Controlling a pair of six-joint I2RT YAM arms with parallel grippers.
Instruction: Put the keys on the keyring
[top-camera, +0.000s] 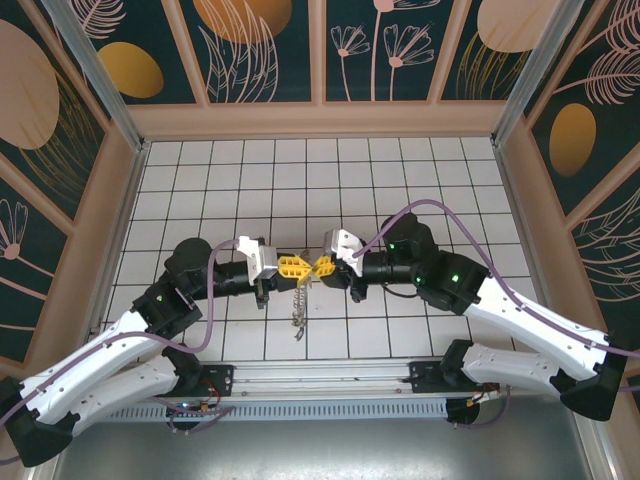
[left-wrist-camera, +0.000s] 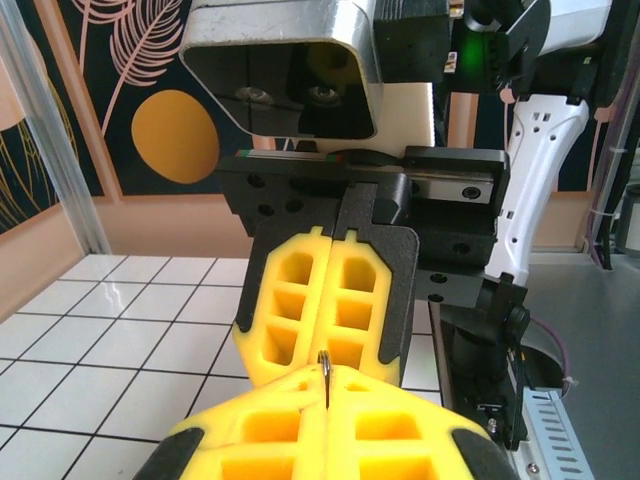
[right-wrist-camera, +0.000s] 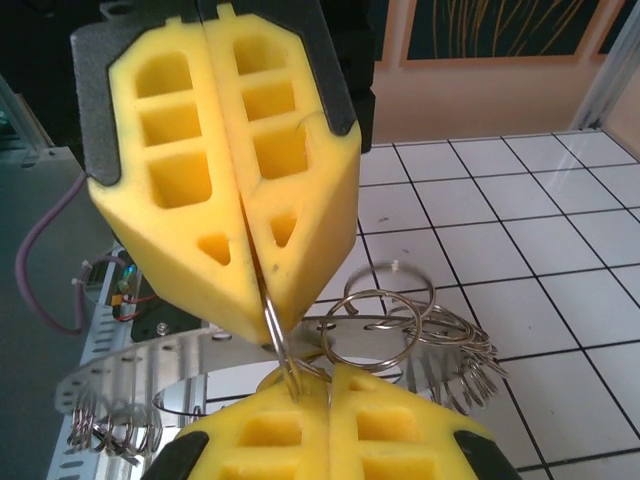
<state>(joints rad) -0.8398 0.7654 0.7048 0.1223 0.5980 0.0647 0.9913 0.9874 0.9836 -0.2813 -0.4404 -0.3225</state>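
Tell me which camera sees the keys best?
The right wrist camera: the keys hang big and close behind the yellow fingertips. The top camera shows the keys as a tiny dangling chain. The left wrist camera catches a thin sliver of keyring between the fingertips.

The top external camera looks steeply down from above and behind the arm bases onto the tabletop (top-camera: 400, 180), from fairly far. Each wrist camera sits close behind its own gripper, facing the opposite one: right gripper (left-wrist-camera: 326, 362) mid-frame, left gripper (right-wrist-camera: 262, 300) upper left. All views share the keyring (right-wrist-camera: 282, 350) between them.
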